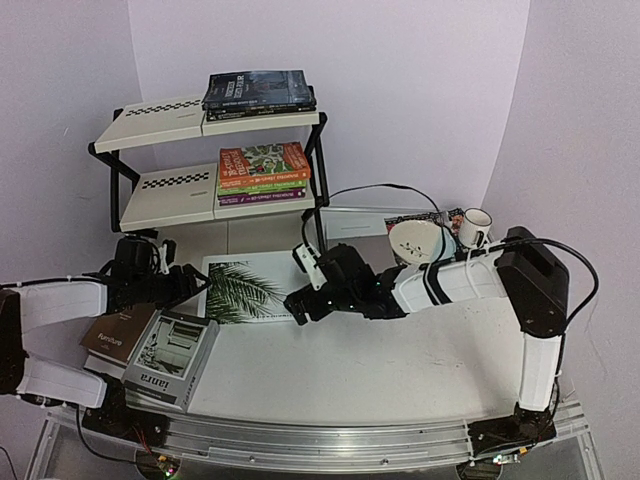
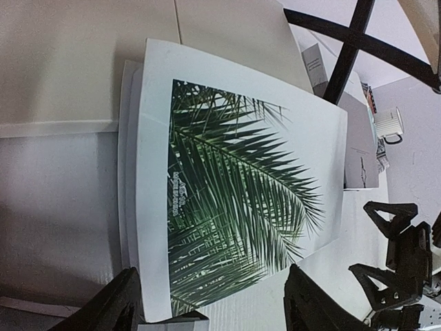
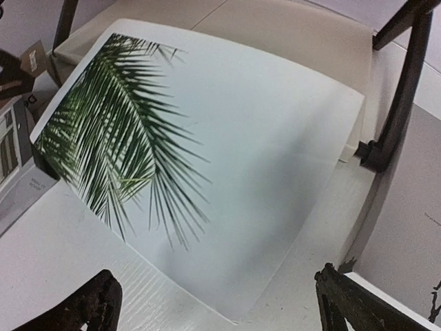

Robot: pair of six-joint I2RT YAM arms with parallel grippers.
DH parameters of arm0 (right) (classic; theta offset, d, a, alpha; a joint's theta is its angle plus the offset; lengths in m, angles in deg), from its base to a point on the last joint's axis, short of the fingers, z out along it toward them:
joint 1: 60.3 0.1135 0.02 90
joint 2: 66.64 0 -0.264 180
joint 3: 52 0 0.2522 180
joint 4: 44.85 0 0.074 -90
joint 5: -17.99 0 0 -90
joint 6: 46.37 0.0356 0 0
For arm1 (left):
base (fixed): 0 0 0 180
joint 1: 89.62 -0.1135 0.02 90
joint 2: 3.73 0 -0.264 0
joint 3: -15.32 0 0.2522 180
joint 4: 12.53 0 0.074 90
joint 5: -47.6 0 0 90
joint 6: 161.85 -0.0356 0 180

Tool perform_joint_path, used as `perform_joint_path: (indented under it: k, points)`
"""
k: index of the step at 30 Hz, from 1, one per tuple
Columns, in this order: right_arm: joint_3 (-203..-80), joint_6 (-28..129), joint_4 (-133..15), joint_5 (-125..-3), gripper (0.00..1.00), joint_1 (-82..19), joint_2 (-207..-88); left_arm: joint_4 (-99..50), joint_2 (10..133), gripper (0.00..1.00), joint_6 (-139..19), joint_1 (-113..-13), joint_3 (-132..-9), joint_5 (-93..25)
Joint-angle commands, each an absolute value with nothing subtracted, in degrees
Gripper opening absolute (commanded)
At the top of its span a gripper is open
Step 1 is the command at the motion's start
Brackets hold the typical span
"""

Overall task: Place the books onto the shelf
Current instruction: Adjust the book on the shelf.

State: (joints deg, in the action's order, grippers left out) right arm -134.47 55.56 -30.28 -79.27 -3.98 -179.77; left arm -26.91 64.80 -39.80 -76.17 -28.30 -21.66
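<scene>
From above, dark books [image 1: 258, 92] are lying on the top tier of the shelf [image 1: 160, 185] and a bright stack [image 1: 263, 170] on its lower tier, while the palm book [image 1: 245, 288] is lying at the shelf's foot, with a grey book [image 1: 170, 358] and a brown book [image 1: 118, 335] further out front-left, so I judge about half is waiting. At the left wrist, the left gripper [image 2: 213, 300] is standing spread, the palm book's edge between its fingers, pinching nothing. At the right wrist, the right gripper [image 3: 213, 303] is gaping wide over that book's corner beside the shelf leg
</scene>
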Motion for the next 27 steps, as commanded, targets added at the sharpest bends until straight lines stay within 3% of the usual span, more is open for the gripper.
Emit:
perform_joint_path:
  k: [1,17,27]
  points:
    - [-133.98,44.92,-33.21,-80.20,0.98,-2.74,-180.60,-26.23,67.09,0.70,-41.92,-76.27,-29.20,-19.98]
    - [-141.23,42.03,-34.82,-89.25,0.97,-2.28,-189.35,-17.82,74.56,0.60,-40.86,-76.30,-27.51,-17.84]
    - [-144.31,47.95,-31.28,-94.07,0.70,-2.28,-191.55,-17.07,78.60,0.41,-39.93,-76.28,-31.24,-19.36]
